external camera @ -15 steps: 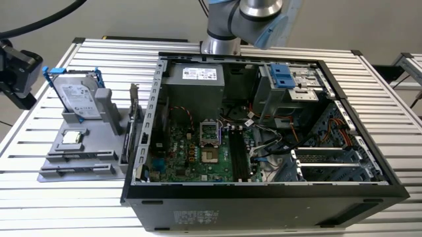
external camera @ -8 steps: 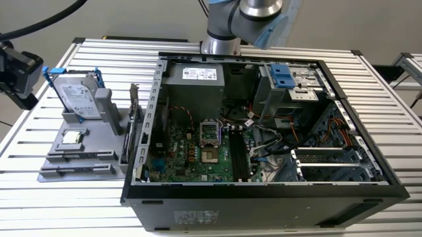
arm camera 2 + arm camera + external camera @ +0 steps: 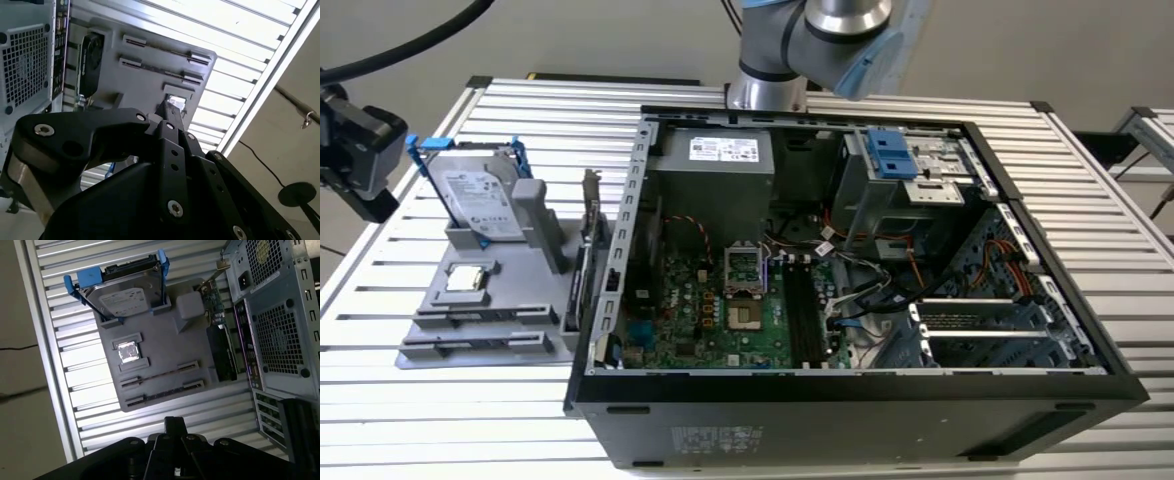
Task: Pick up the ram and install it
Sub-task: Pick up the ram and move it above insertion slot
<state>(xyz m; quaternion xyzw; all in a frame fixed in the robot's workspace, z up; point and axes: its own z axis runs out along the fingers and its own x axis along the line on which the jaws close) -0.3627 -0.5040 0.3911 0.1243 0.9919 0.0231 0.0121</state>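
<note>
The ram (image 3: 160, 374) shows in the first wrist view as a thin strip seen edge-on, held between two end clips of the grey holder tray (image 3: 165, 347). A second thin strip lies in the row beside it. My gripper (image 3: 175, 427) hangs above the tray's slotted end, apart from the ram. In the exterior view my gripper (image 3: 358, 150) is at the far left, higher than the tray (image 3: 480, 310). In the second wrist view my gripper (image 3: 171, 114) points towards the tray (image 3: 150, 85).
On the tray stand a silver hard drive in a blue frame (image 3: 480, 195), a small square processor chip (image 3: 464, 280) and an upright expansion card (image 3: 594, 240). The open computer case (image 3: 854, 270) with its motherboard slots (image 3: 803, 305) fills the table's middle, right beside the tray.
</note>
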